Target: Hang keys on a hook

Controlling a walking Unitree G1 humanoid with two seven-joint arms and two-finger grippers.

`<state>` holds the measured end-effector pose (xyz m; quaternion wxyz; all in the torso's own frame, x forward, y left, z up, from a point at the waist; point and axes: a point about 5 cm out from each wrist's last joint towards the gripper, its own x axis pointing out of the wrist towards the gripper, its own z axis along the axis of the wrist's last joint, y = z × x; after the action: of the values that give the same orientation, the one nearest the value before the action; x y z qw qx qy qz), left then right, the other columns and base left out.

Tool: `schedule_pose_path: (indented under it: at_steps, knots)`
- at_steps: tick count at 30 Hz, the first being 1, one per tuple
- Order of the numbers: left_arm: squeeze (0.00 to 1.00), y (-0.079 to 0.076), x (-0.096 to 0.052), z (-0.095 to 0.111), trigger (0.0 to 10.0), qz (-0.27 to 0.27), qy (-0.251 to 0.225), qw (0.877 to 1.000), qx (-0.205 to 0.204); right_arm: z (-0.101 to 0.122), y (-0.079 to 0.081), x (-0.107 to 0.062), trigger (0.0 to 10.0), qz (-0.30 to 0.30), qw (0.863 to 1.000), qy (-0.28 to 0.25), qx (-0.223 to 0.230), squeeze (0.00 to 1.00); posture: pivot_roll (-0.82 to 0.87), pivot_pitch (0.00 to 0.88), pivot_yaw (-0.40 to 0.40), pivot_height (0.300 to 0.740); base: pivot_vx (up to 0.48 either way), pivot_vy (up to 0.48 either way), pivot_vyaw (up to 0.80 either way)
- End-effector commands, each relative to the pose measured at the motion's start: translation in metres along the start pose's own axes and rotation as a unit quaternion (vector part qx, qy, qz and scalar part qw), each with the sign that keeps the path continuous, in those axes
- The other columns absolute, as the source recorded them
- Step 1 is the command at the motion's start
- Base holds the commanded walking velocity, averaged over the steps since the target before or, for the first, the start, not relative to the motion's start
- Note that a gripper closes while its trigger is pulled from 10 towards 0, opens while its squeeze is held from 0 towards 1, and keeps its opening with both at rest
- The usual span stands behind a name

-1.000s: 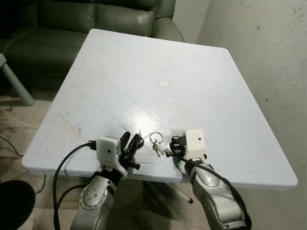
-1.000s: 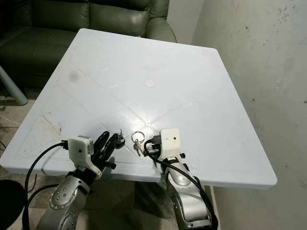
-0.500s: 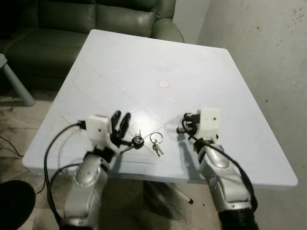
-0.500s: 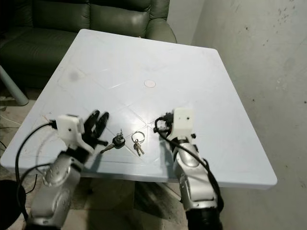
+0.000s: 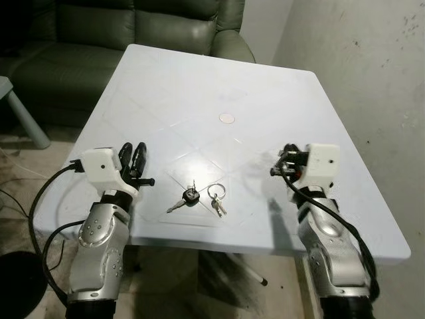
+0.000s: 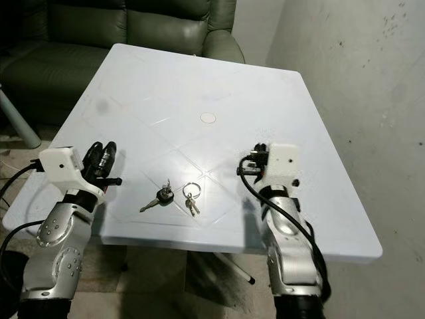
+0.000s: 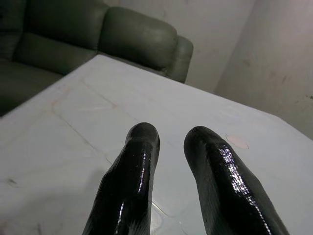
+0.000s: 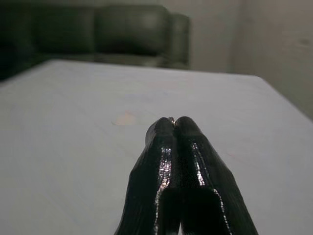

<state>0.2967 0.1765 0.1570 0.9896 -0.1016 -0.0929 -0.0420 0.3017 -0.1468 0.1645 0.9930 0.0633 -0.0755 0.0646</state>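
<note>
Evidently the keys (image 5: 199,197) on the bench (image 5: 199,86) are light, rigid, best pinched at the ring; left gripper (image 5: 133,159) slightly spread, right gripper (image 8: 172,128) pressed together.

Two silver, rounded metal arms end in white box-shaped wrist housings. The left gripper (image 5: 133,157) and right gripper (image 8: 172,125) have long, glossy black fingers with rounded tips. Black cables loop from each wrist along the forearms.

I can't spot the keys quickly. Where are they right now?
The keys lie on the white table near its front edge, between the left gripper and the right gripper, touched by neither.
</note>
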Motion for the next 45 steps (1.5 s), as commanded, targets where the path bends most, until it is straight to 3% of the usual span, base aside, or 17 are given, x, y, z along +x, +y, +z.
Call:
schedule_pose_path:
  at_steps: [1,17,21,45]
  knots:
    - [0.00,-0.002,0.003,0.008,10.0,-0.004,-0.011,1.000,-0.002,0.010,-0.002,-0.002,10.0,0.021,0.999,-0.031,0.006,0.00,0.00,0.000,-0.112,0.740,0.000,0.000,0.00]
    - [0.00,0.008,0.020,0.015,10.0,-0.001,-0.008,1.000,0.005,0.005,-0.014,-0.002,10.0,0.019,0.998,-0.033,-0.045,0.00,-0.03,0.000,-0.082,0.740,0.000,0.000,0.00]
    - [0.00,0.006,0.023,0.015,10.0,-0.005,-0.008,1.000,0.004,0.002,-0.017,0.000,10.0,0.012,0.998,-0.017,-0.061,0.00,-0.03,0.000,-0.080,0.740,0.000,0.000,-0.72]
    - [0.00,0.009,0.026,0.013,10.0,0.002,-0.011,1.000,0.010,-0.004,-0.014,0.004,10.0,0.021,0.998,-0.008,-0.061,0.00,-0.02,0.000,-0.083,0.740,0.000,0.000,-0.64]
